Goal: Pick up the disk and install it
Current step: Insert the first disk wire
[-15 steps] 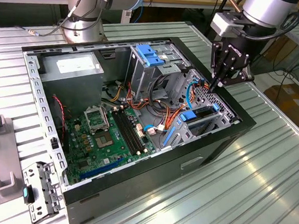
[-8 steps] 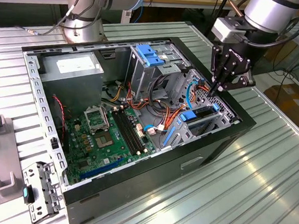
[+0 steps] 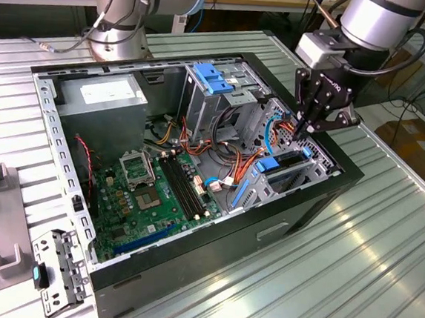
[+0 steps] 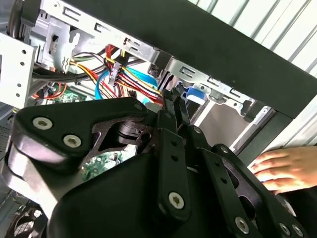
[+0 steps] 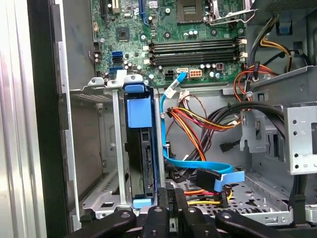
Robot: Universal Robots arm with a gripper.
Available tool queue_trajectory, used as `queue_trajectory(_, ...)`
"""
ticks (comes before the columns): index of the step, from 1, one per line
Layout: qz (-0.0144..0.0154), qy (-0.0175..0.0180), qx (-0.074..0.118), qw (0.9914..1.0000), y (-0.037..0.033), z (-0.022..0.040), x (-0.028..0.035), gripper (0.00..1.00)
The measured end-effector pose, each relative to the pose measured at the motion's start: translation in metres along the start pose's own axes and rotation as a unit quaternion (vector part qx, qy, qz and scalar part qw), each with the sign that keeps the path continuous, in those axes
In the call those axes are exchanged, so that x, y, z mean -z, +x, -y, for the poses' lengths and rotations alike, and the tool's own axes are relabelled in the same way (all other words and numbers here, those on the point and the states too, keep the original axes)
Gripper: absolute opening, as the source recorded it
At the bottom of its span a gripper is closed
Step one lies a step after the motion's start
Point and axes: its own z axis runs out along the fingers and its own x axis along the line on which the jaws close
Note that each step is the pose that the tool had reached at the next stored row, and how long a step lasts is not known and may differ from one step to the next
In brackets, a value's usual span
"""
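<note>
The disk (image 5: pixel 143 158) stands on edge in a slot of the metal drive bay (image 5: pixel 94 148), its blue carrier rail (image 5: pixel 138 111) facing up. In the exterior view the disk (image 3: pixel 277 167) sits in the bay at the case's right end. My gripper (image 3: pixel 298 137) hangs just above that bay with its black fingers (image 4: pixel 177 106) nearly closed, most likely on something thin between them. In the first wrist view the gripper (image 5: pixel 171 194) is just beside the disk's near end, on the side of the cables, not on the disk.
A blue data cable (image 5: pixel 171 148) and orange-yellow power cables (image 5: pixel 198 124) lie right next to the fingertips. The green motherboard (image 3: pixel 154 191) fills the case floor. A tall cage with a blue latch (image 3: pixel 216 77) stands behind. A person's hand (image 4: pixel 285 168) rests outside the case.
</note>
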Motion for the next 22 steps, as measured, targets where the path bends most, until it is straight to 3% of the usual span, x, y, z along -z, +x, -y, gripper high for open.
queue_trajectory(3,0.0003,0.0031,0.001,0.99999,0.0007,-0.0051,-0.0009,0.16)
queue_trajectory(6,0.0003,0.0033,0.004,0.99999,0.0043,-0.0100,-0.0014,0.16)
queue_trajectory(12,0.0004,0.0034,0.010,0.99994,0.0150,-0.0113,-0.0052,0.16)
queue_trajectory(16,0.0008,0.0035,0.015,0.99988,0.0158,-0.0164,-0.0076,0.16)
queue_trajectory(22,0.0008,0.0035,0.015,0.99987,0.0155,-0.0139,-0.0105,0.16)
